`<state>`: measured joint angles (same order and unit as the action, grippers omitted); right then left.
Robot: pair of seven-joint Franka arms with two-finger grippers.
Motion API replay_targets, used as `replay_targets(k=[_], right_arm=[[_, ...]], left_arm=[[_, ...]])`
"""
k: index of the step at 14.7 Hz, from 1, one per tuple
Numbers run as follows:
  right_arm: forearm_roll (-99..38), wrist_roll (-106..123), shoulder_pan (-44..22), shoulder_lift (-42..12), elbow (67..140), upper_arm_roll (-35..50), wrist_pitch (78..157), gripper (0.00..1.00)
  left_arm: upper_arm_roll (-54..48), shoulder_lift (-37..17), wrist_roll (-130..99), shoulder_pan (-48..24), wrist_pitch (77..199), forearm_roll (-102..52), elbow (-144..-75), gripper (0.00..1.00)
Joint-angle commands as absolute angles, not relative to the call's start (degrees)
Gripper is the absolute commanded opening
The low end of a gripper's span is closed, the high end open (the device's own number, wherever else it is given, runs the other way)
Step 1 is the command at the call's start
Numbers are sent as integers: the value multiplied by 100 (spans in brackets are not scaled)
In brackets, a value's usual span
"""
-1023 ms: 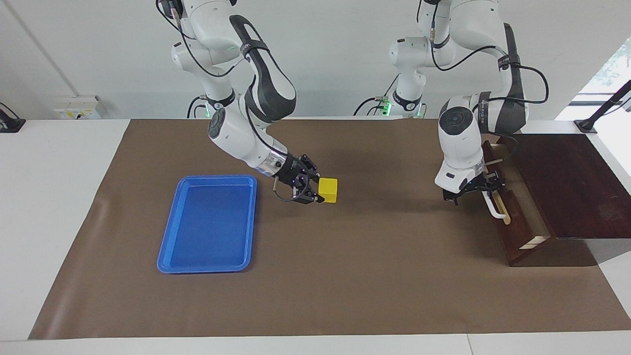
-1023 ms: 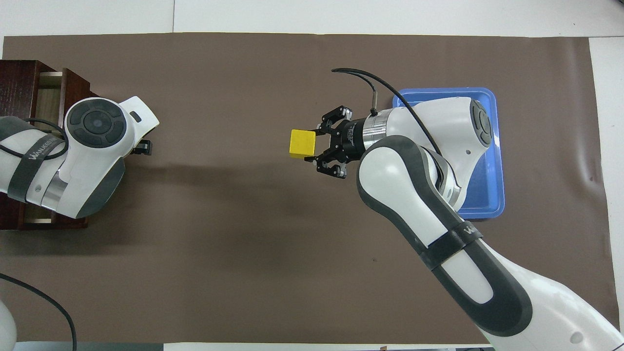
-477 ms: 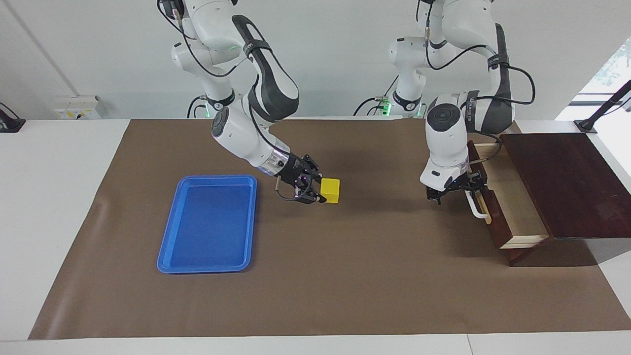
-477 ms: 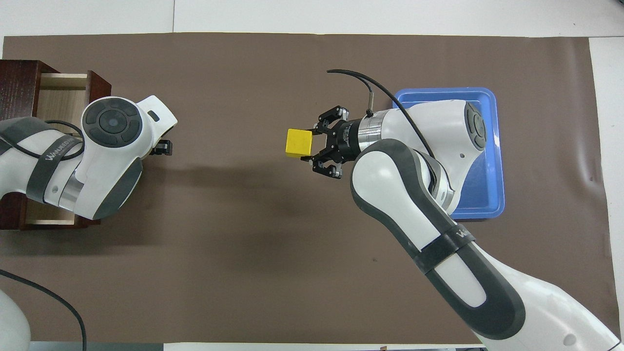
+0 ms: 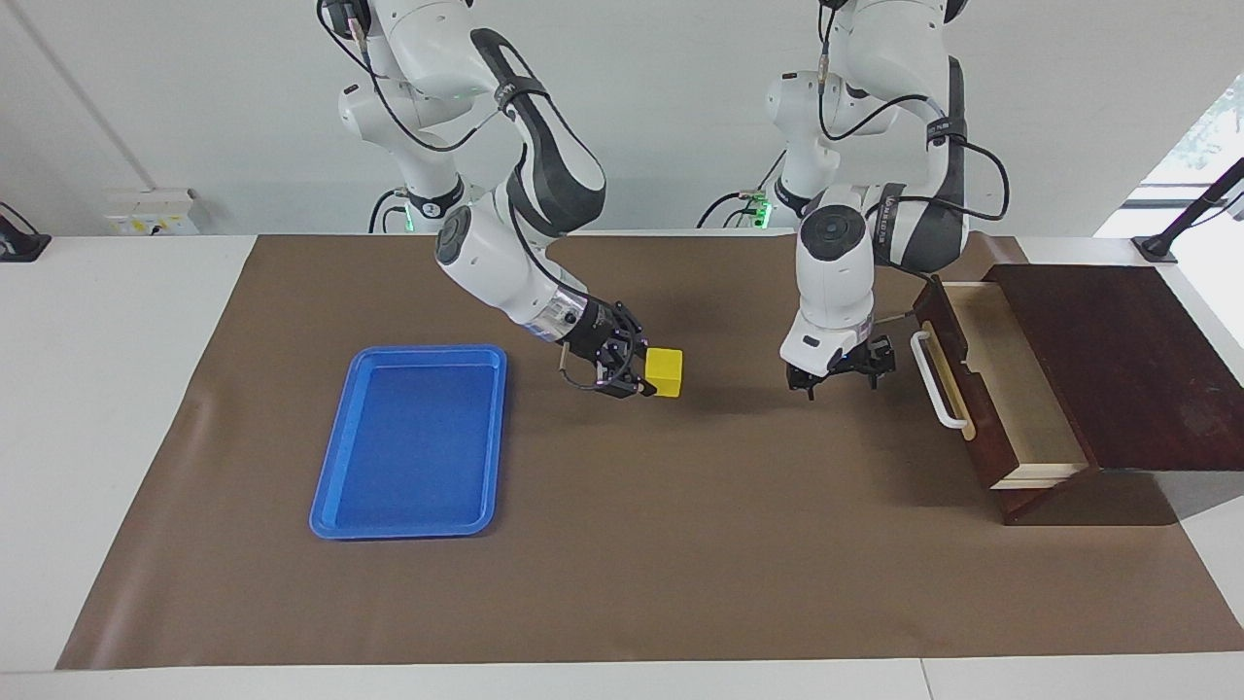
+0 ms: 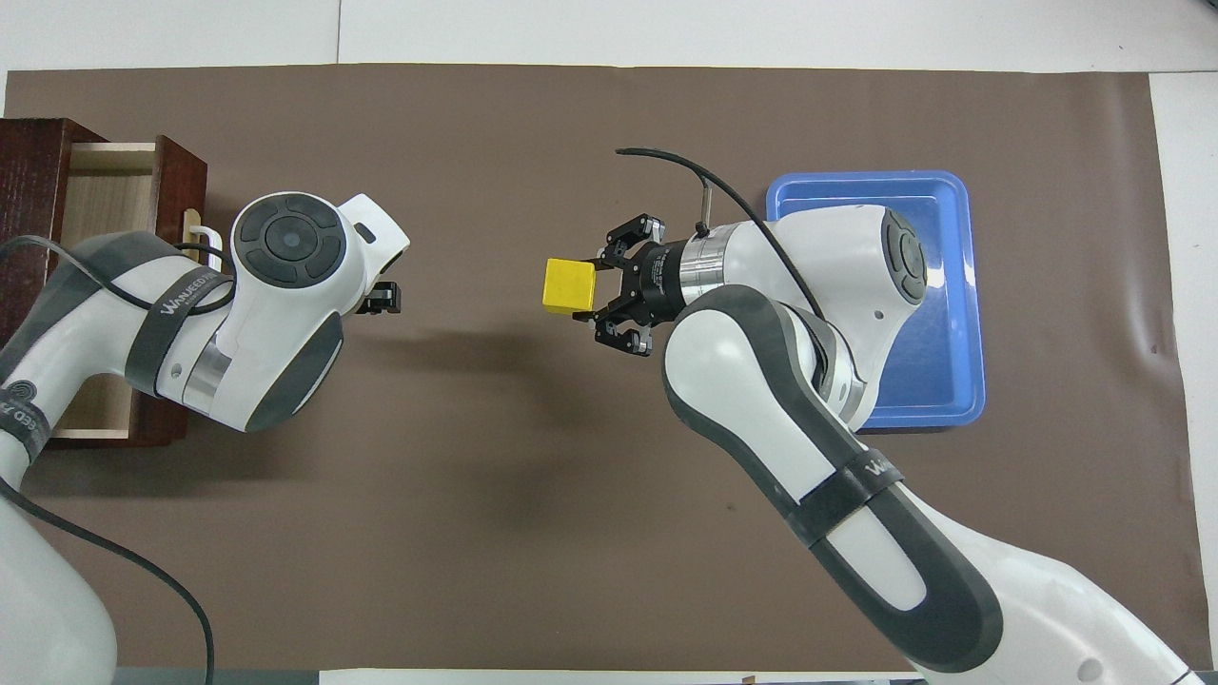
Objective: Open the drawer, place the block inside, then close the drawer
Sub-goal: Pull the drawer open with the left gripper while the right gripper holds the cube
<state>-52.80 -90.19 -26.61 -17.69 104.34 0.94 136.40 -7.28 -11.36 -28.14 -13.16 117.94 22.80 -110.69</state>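
The yellow block [image 5: 667, 370] [image 6: 568, 285] hangs well above the middle of the brown mat, with my right gripper [image 5: 643, 377] [image 6: 590, 290] shut on it from the side. At the left arm's end of the table the drawer [image 5: 1016, 384] [image 6: 100, 195] stands pulled out of its dark wooden box [image 5: 1118, 360], its pale inside bare. Its white bar handle [image 5: 940, 381] [image 6: 202, 238] is free. My left gripper [image 5: 838, 379] [image 6: 381, 300] hovers low over the mat, open and holding nothing, a short way from the handle toward the block.
A blue tray [image 5: 408, 442] [image 6: 866, 181] lies on the mat toward the right arm's end, partly covered by the right arm in the overhead view. Bare brown mat [image 5: 680, 544] lies between block and drawer.
The left gripper drew the drawer further out, then came off the handle and moved toward the table's middle. The right gripper carried the block a little toward the drawer.
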Motion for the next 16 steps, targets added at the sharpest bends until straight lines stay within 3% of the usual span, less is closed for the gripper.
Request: replay_targets(k=[1, 5, 9, 16], right_arm=[[-5388, -9132, -2654, -1811, 10362, 114, 13729, 0], [-5388, -9132, -2654, -1811, 10362, 114, 13729, 0], [-5388, -9132, -2654, -1811, 10362, 114, 13729, 0], [-5379, -9123, -2646, -1811, 10389, 114, 13729, 0]], left_arm=[[-686, -1265, -2769, -1292, 11234, 2180, -10479, 100], [-633, -1415, -2420, -1196, 11065, 2407, -10195, 100], [-633, -1397, -1626, -696, 11328, 2784, -10441, 100], [-642, -1353, -1529, -527, 11899, 2953, -10889, 100]])
